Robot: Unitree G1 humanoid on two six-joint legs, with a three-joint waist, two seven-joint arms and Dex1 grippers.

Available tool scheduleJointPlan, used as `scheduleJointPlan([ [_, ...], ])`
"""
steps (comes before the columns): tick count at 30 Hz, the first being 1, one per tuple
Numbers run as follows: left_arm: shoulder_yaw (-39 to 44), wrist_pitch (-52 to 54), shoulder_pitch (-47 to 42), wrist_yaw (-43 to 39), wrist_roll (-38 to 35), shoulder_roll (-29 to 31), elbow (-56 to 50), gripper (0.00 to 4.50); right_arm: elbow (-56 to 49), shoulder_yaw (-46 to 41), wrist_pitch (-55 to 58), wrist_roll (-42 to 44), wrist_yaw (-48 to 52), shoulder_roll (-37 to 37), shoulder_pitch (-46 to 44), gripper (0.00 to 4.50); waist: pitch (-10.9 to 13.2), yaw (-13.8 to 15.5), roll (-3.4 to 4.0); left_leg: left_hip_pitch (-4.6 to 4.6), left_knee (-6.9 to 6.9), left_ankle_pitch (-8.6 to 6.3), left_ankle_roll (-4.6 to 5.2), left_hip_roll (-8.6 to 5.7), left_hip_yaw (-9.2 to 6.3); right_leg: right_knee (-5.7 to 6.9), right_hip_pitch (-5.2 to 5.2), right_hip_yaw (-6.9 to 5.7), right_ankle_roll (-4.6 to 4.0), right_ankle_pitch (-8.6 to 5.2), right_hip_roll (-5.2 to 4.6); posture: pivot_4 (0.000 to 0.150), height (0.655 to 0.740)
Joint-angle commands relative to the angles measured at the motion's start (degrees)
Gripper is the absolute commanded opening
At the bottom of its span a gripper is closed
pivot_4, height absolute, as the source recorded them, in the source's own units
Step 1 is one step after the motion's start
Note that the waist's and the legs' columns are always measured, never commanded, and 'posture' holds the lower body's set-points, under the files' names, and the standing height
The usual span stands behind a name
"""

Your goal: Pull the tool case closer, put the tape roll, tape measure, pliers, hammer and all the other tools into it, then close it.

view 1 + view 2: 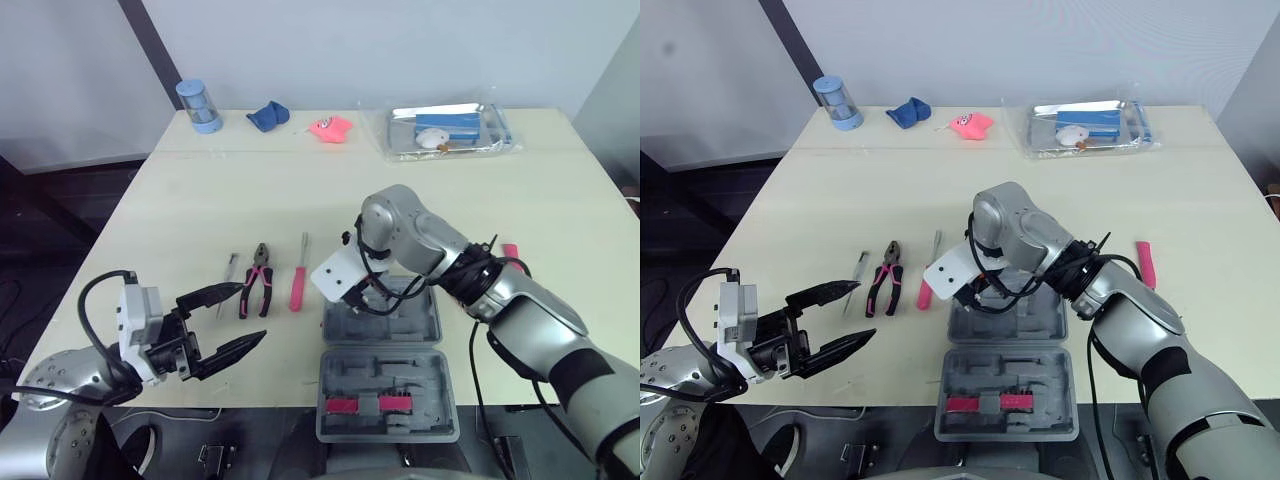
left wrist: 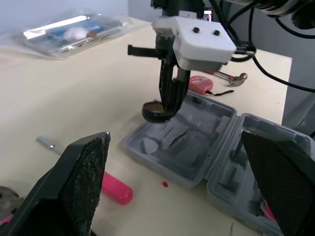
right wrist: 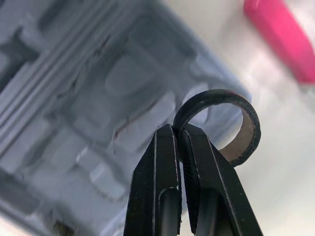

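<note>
Left gripper: 1, fingers spread wide, holding nothing, over the near-left table corner.

Tool case: 1, lid open flat, 2 grey moulded plastic halves. The near half sits right at the near table edge, with 2 pink strips in its front slot. The far half has empty shaped pockets.

Right gripper: pinched on the wall of the tape roll, 1 black ring with a brown inner face. It hangs over the case's far half, by the far corner nearest the loose tools.

Left of the case there are 3 loose tools side by side, all apart: a thin metal driver, pliers with black and pink grips, and a pink-handled screwdriver, which is nearest the case.

Past the case on the right: 1 pink tape measure, 1 hammer.

Mid-table is a wide bare beige top.

Far edge, 4 items: blue cylinder, blue cloth, pink lump, clear bag with a tray.
</note>
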Motion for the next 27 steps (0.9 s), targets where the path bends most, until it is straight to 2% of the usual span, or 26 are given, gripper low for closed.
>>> scheduleJointPlan([
  [1,1.98,-0.49,1.95,-0.87,-0.82,-0.19,0.17,4.5,1.16,1.3,-1.02,-1.1,-1.57,2.16,-1.96,0.07,0.0,-0.19,0.0,-0.01,0.0,0.0,0.0,0.0,0.0,0.01,-0.03,0.0,-0.01,0.0,0.0,0.15,0.74],
  [15,3.64,-0.95,5.25,-0.17,-1.19,-1.22,-1.08,4.5,10.34,3.03,-7.03,-3.44,-8.61,6.82,-2.92,0.07,0.0,-0.3,-0.01,-0.02,-0.12,0.0,0.0,0.01,0.02,0.08,-0.18,0.03,-0.06,0.03,0.01,0.15,0.74],
  [27,3.64,-1.43,4.08,-0.4,-0.05,-0.56,0.41,4.5,9.91,3.57,-7.02,-4.01,-8.02,6.44,-1.09,0.07,-0.01,-0.32,-0.01,-0.01,-0.23,0.02,-0.03,0.01,0.04,0.08,-0.24,0.04,-0.09,0.04,0.02,0.15,0.74],
])
